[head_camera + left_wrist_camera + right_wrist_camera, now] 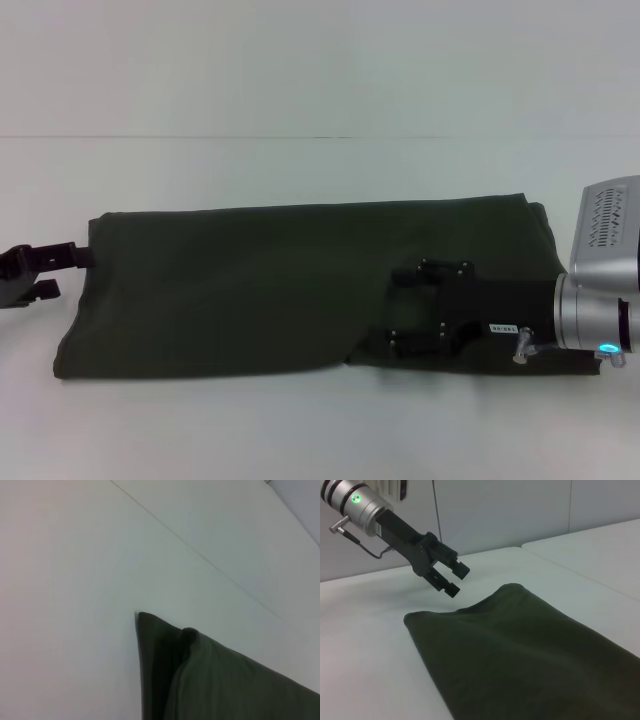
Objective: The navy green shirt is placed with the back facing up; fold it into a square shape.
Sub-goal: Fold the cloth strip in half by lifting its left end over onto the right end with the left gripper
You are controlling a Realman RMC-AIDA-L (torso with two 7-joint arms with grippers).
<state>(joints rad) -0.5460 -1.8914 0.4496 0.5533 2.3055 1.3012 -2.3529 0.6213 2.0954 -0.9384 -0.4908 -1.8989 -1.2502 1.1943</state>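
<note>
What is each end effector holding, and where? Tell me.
Left end effector is open beside the navy green shirt, holding nothing. Right end effector is over the shirt; it is open, holding nothing.

Head cam overhead; wrist cams low, sharing shirt point(300, 285) end.

There is one shirt point(300, 285). It is dark green and lies on one white worktop point(300, 420). There are two grippers, the left gripper point(62, 272) and the right gripper point(420, 315). In the right wrist view, the left gripper point(454, 580) has two black fingers point(461, 568) with a gap between them. There are two silver arms, one for each gripper.
</note>
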